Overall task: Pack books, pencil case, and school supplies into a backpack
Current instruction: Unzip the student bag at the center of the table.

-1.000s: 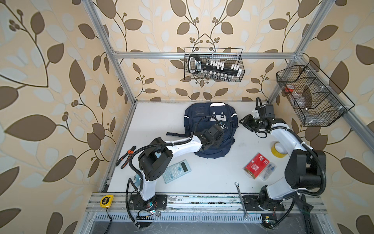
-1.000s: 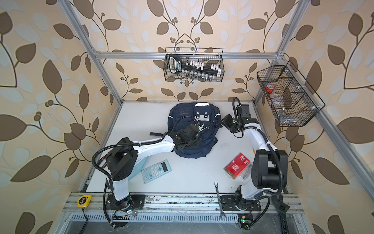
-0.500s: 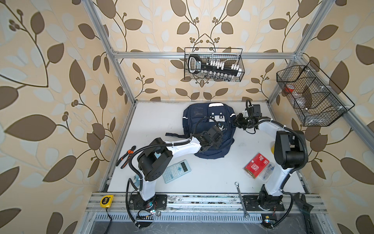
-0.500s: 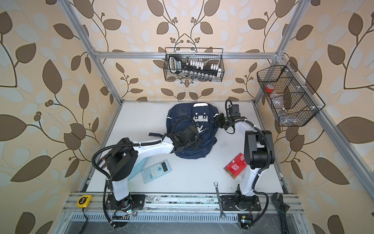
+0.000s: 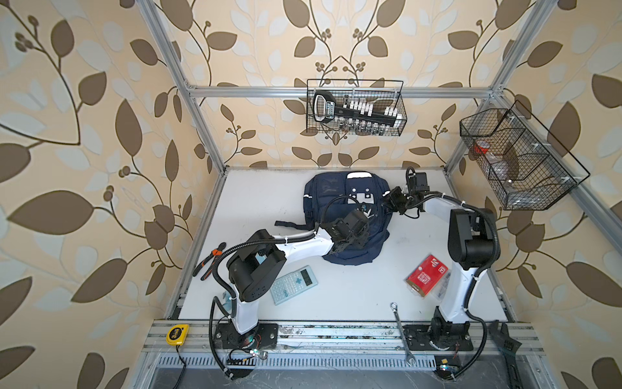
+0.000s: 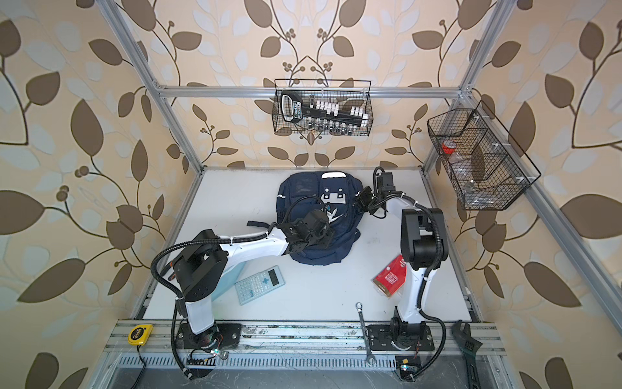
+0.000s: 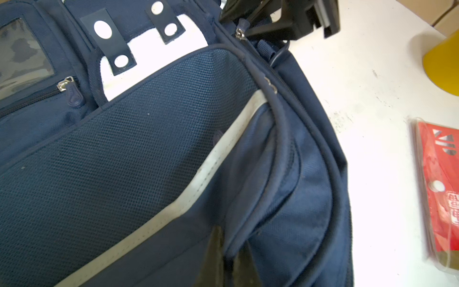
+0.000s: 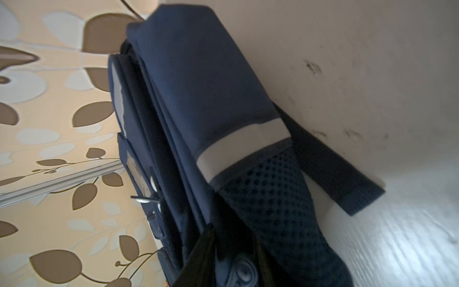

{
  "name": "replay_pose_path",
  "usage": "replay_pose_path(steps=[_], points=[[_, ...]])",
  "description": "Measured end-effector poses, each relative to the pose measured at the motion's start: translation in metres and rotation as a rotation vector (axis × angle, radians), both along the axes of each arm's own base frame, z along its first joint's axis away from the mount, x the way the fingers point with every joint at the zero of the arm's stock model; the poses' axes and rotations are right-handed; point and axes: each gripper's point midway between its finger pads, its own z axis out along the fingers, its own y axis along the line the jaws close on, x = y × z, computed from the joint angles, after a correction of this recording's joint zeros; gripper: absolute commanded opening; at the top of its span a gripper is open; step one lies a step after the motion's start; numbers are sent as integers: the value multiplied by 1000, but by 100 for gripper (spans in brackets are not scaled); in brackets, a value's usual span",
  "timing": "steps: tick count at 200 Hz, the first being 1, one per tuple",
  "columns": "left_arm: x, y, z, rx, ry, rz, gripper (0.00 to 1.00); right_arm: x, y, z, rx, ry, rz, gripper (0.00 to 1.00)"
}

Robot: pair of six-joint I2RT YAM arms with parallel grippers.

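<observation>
Left wrist view: left gripper (image 7: 231, 247) pinches piping (image 7: 285, 139) of the large navy fabric backpack (image 7: 124, 149); right gripper (image 7: 248, 24), closure unclear, meets the far-edge silver zipper pull (image 7: 240, 34).

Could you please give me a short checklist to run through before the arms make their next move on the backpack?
1. Left end effector grip: ok. It is shut on a piped fabric edge on the front of the backpack.
2. Right end effector on the zipper pull: cannot tell. It sits right at the pull, but the contact is hidden.
3. Backpack opened for packing: not ok. No opening shows in any view.
4. Calculator and clear box free to pick: ok. Both lie uncovered on the table, apart from the backpack.
5. Books located: cannot tell. None show in any view.
</observation>
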Motion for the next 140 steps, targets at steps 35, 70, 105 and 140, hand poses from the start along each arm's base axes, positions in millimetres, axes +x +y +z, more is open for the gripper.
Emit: replay_pose_path(steps=[35, 70, 105, 140], points=[[1, 1, 0, -7, 7, 7, 0, 2, 1, 2, 8, -4, -10, 7], [0, 1, -1, -13, 15, 10, 0, 1, -2, 14, -26, -29, -11, 10], [-1, 0, -1, -19, 21, 7, 0, 0, -10, 31, -73, -67, -16, 4], [-1, -1, -1, -24, 24, 4, 0, -2, -13, 26, -90, -58, -6, 0]])
